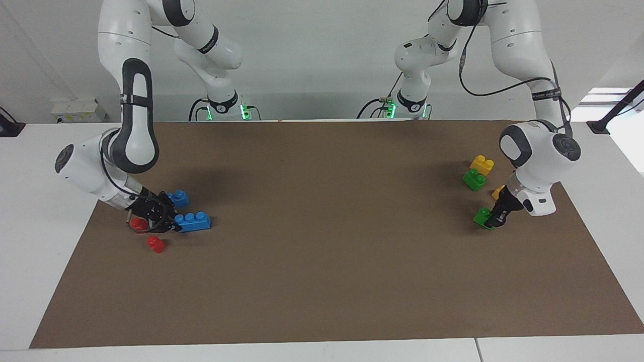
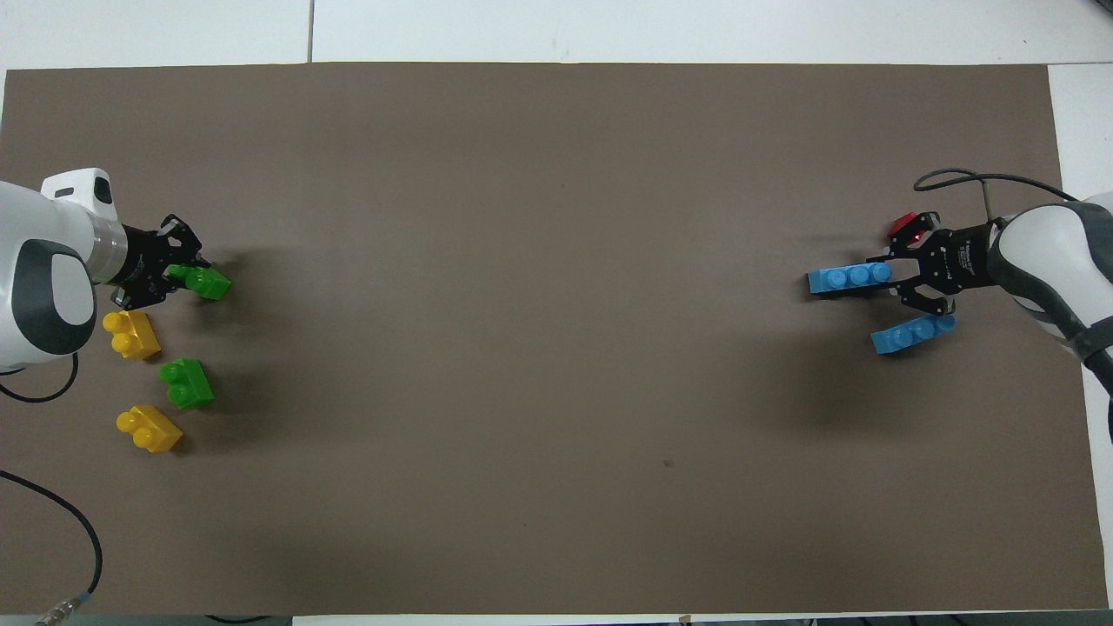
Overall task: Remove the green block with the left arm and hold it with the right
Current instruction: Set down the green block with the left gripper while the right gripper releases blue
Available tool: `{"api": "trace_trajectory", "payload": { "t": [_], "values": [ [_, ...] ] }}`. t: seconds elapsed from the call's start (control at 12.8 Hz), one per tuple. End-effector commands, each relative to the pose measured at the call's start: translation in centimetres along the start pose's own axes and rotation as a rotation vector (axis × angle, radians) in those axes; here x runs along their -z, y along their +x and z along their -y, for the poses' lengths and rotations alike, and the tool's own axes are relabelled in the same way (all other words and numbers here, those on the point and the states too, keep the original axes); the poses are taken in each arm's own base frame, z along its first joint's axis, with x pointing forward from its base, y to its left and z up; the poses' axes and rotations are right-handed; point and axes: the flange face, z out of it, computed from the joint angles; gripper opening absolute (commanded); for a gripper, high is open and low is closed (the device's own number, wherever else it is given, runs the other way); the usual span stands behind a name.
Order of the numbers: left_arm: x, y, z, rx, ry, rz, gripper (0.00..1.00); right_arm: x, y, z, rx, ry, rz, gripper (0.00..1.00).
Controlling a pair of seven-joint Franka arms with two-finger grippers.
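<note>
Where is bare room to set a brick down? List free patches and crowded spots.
Free: the middle of the brown paper mat, between the brick clusters. Crowded: the left arm's end, where the left gripper grips the green plastic block beside yellow bricks and another green brick; the right arm's end, right gripper among blue bricks and red pieces.
</note>
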Motion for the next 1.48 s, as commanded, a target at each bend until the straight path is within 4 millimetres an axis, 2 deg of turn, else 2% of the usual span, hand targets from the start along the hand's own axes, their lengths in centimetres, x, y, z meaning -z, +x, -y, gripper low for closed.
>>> {"api": "trace_trajectory", "payload": {
  "t": [0.0,0.16,0.31,0.55,0.62,0.7,0.78,0.94,1.09,1.25,1.4],
  "values": [
    [-2.0,-2.9,-1.2,0.051,-0.015,-0.003,0.00,0.3,-0.7,0.0,0.015,0.007,-0.019,0.79],
    [-2.2,-3.0,-1.1,0.048,-0.019,-0.008,0.00,0.8,-0.7,0.3,0.016,0.013,-0.020,0.86],
    [-2.0,-2.5,-0.8,0.047,-0.020,-0.011,0.00,2.1,-1.3,0.8,0.024,0.020,-0.018,0.88],
    [-1.9,-2.1,-0.5,0.052,-0.020,-0.011,0.00,5.0,-2.4,2.1,0.034,0.027,-0.020,0.90],
    [-1.9,-2.0,-0.5,0.052,-0.022,-0.014,0.20,6.5,-3.2,2.7,0.088,0.018,-0.071,0.94],
    [-1.9,-2.1,-0.6,0.035,-0.021,-0.014,0.71,7.3,-4.4,3.4,0.153,-0.009,-0.124,0.99],
    [-1.9,-2.2,-0.7,0.015,-0.017,-0.010,1.00,8.7,-5.7,4.2,0.201,-0.018,-0.158,0.99],
    [-1.5,-2.3,-0.8,0.010,-0.014,-0.008,1.00,11.3,-7.3,5.4,0.299,-0.041,-0.190,0.99],
    [0.0,-2.1,-1.2,0.008,-0.002,0.006,1.00,13.6,-8.2,6.0,0.436,-0.064,-0.208,0.99],
    [3.0,-1.8,-2.0,0.001,0.005,0.010,1.00,15.5,-9.3,6.2,0.603,-0.114,-0.257,1.00],
    [6.5,-2.2,-2.6,-0.013,0.001,0.001,1.00,16.9,-12.0,6.3,0.807,-0.157,-0.314,1.00]
  ]
}}
